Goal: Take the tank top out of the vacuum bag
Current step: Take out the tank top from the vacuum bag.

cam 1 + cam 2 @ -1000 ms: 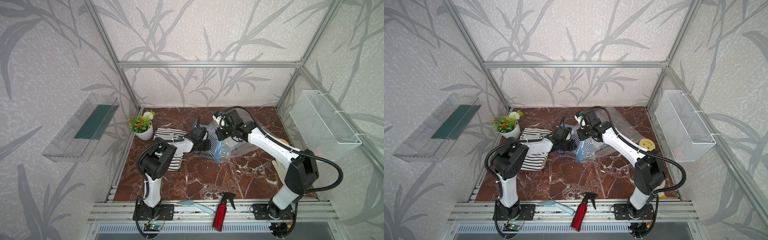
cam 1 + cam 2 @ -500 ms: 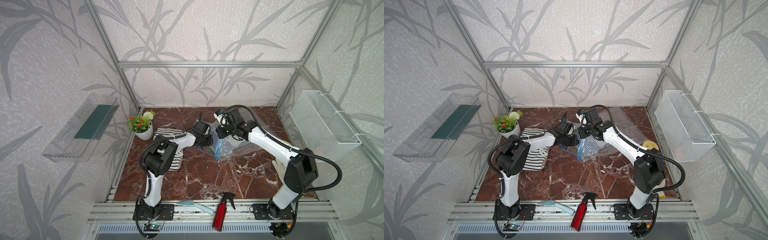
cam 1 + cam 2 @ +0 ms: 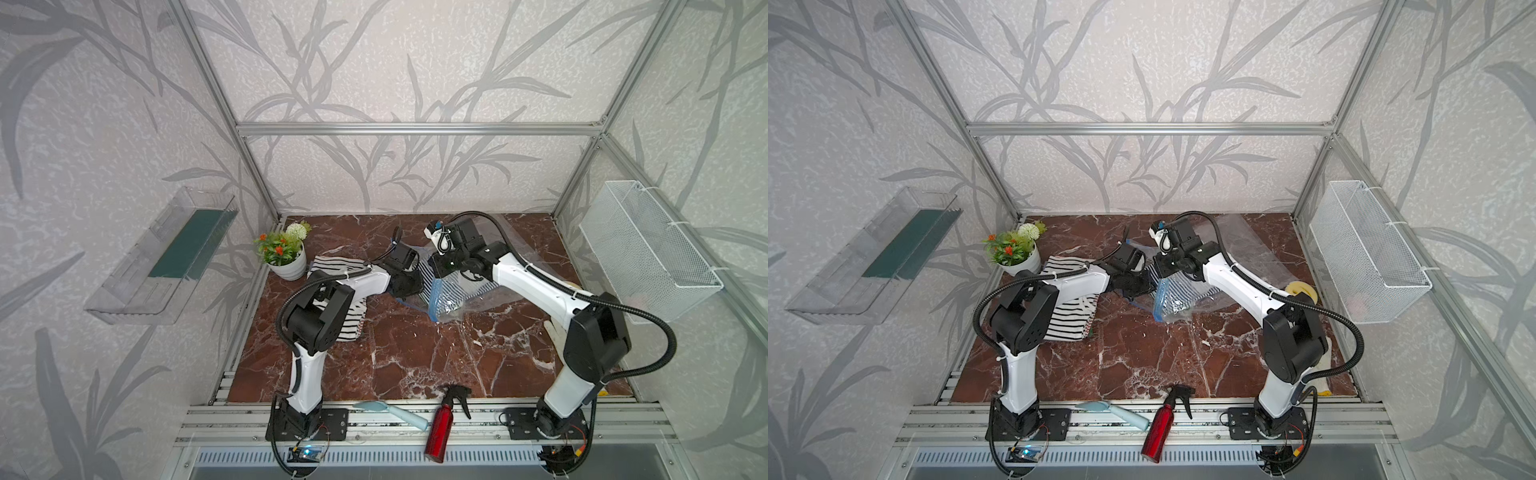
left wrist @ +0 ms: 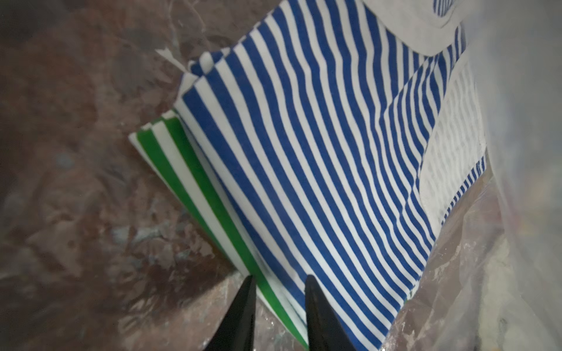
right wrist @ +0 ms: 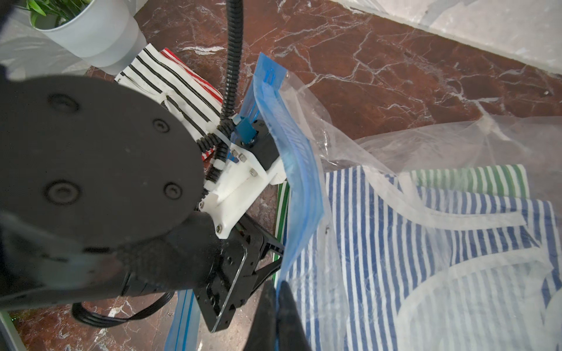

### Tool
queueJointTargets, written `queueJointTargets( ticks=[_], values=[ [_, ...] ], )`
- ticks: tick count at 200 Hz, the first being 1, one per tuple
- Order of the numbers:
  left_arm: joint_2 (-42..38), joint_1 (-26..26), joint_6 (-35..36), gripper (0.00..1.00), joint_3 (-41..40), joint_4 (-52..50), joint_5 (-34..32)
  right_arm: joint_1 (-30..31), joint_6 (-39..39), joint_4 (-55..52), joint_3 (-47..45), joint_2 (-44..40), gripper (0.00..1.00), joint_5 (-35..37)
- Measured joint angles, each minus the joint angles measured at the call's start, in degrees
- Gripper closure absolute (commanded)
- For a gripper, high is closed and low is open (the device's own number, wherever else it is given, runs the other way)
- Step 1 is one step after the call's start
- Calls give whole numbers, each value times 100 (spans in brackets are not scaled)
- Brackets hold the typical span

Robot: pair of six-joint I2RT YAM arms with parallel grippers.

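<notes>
Vacuum bag (image 3: 453, 299): clear, crinkled plastic, lying mid-table between the two arms, its mouth turned toward the left arm.
Zip strip (image 5: 292, 158): blue band along the mouth edge; the upper lip stands raised, so the mouth gapes.
Tank top (image 4: 304, 152): blue-and-white striped, white-bound at neck and armholes; inside the bag, flat under the plastic. Not yet drawn out.
Green-striped garment (image 4: 170, 152): also in the bag, beneath the tank top, its edge nearest the mouth.
Right gripper (image 5: 275, 291): jaws closed, pinching the upper lip of the zip strip; judged to be lifting it so the other arm can enter.
Left gripper (image 4: 278, 304): reached in at the mouth, jaws part-way apart, gripping nothing; tips just at the near edges of both garments, the green stripe showing in the gap.
Risk, judged: closing here may catch the green-striped garment as well as, or instead of, the tank top.
Black-striped garment (image 3: 353, 324): outside the bag, under the left arm.
Flower pot (image 3: 286, 266): beside that garment, at the table's far left.
Table (image 3: 415, 353): red-brown marble.
</notes>
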Motion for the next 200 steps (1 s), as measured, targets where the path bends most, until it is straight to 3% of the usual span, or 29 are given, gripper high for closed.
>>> queueJointTargets(
  ticks=[200],
  values=[
    [391, -85, -337, 76, 592, -483, -229, 0, 0, 39, -2, 0, 100, -92]
  ],
)
